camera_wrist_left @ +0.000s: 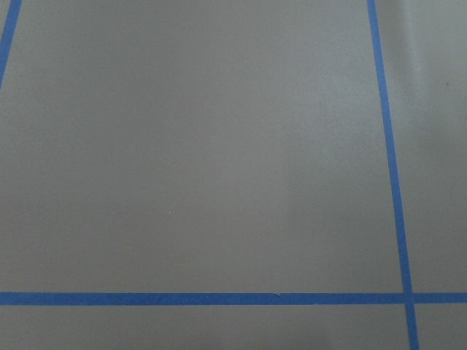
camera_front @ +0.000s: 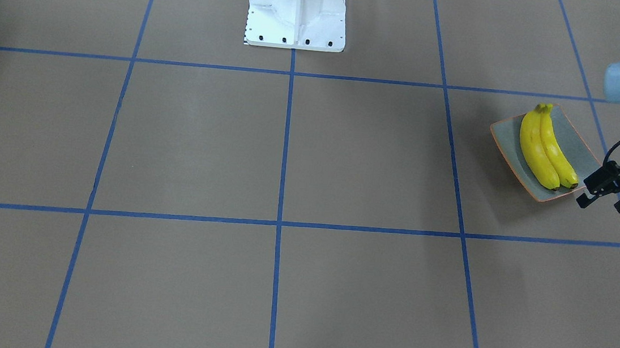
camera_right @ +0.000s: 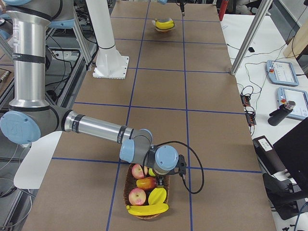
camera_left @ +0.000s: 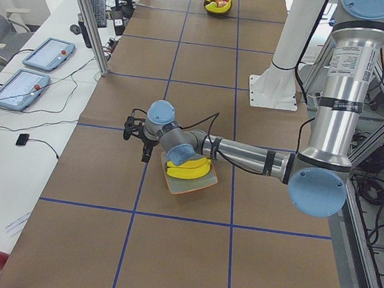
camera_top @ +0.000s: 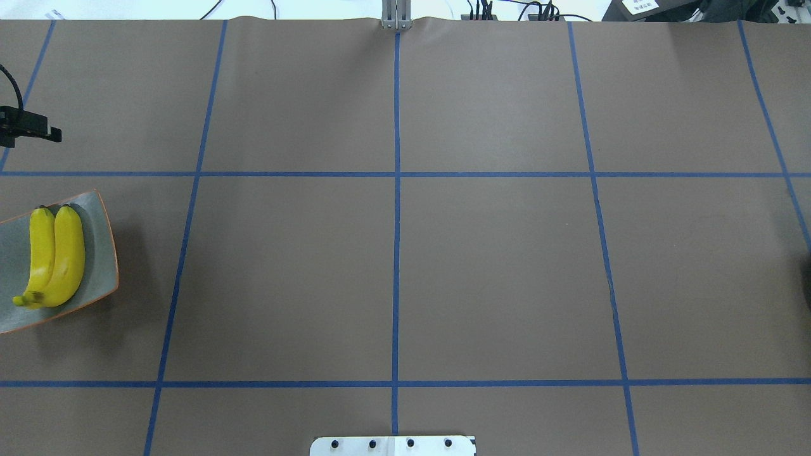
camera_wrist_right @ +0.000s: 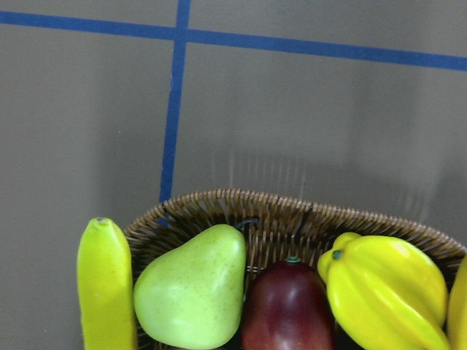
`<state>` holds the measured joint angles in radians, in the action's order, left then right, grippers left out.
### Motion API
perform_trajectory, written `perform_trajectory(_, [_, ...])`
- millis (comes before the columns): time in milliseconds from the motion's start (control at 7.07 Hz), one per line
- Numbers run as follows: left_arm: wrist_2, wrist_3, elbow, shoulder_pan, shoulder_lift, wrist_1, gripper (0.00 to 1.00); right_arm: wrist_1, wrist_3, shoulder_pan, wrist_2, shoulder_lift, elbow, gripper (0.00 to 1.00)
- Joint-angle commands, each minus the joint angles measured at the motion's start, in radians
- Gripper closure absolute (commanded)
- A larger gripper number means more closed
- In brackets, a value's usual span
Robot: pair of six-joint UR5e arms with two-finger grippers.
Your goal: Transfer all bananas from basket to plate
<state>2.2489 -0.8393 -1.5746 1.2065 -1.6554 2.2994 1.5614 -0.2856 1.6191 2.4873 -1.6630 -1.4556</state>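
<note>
From the table's right end, the nearest thing is the basket. One banana lies flat along its near rim, with its long axis running left to right across the table. Just behind it we see apples and a yellow starfruit.

The right gripper hangs over the far half of the basket, so this banana lies on its near side and lower down. The jaws are apart, though the wrist view shows none of the fingers. That wrist view does show a pear and, at its left edge, a yellow-green fruit that we take for a banana. We cannot say whether it is the same one.

Far down the table, at the robot's left end, the plate holds a pair of bananas, touching side by side. The left gripper hovers just beside the plate's corner with its fingers apart and nothing between them.

We judge the right arm to be much the nearer to the basket fruit. Its jaws should close across the banana's short axis, near to far.
</note>
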Motion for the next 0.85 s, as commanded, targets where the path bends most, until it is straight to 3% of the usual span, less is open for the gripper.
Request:
perform_trajectory(0, [0.001,0.0,0.007,-0.005,-0.001,0.002,0.0,0.0,-0.009,0.001,-0.016,-0.021,-0.003,0.0])
perform_trajectory(283, [0.0,-0.009,0.004,-0.019,-0.001,0.006,0.0,0.0,-0.094,0.001,-0.305,-0.009,-0.014,0.0])
perform_trajectory(425, [0.0,-0.007,0.005,-0.019,-0.001,0.006,0.0,0.003,-0.18,0.001,-0.361,-0.009,-0.009,0.0])
perform_trajectory(708, [0.0,-0.007,0.007,-0.022,-0.001,0.006,0.0,0.009,-0.24,-0.001,-0.37,-0.023,0.023,0.0])
